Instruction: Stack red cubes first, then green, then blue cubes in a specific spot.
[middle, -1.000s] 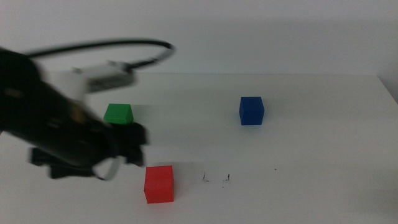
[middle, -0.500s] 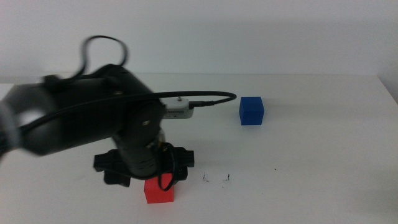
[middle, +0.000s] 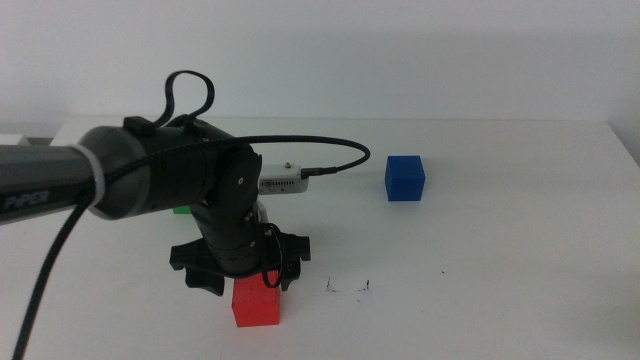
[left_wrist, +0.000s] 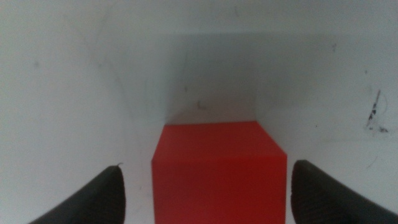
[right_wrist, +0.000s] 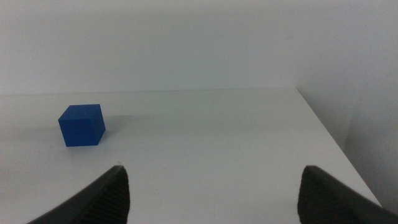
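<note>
The red cube (middle: 255, 303) sits near the table's front, left of the two small black marks (middle: 346, 287). My left gripper (middle: 243, 276) is open directly above it. In the left wrist view the red cube (left_wrist: 219, 171) lies between the spread jaws of the left gripper (left_wrist: 208, 167), untouched. The green cube (middle: 181, 211) shows only as a sliver behind the left arm. The blue cube (middle: 405, 178) stands at the back right and also shows in the right wrist view (right_wrist: 82, 124). My right gripper (right_wrist: 211, 171) is open and empty, out of the middle view.
A lone black speck (middle: 443, 272) lies right of the two marks. One mark (left_wrist: 374, 111) shows in the left wrist view beside the red cube. The table's right edge (right_wrist: 323, 134) runs close to the right gripper. The left arm's cable (middle: 330, 160) arcs over the table.
My left arm has swung right and come down over the red cube, its open jaws now around it. It now hides most of the green cube. The cubes have not moved.
</note>
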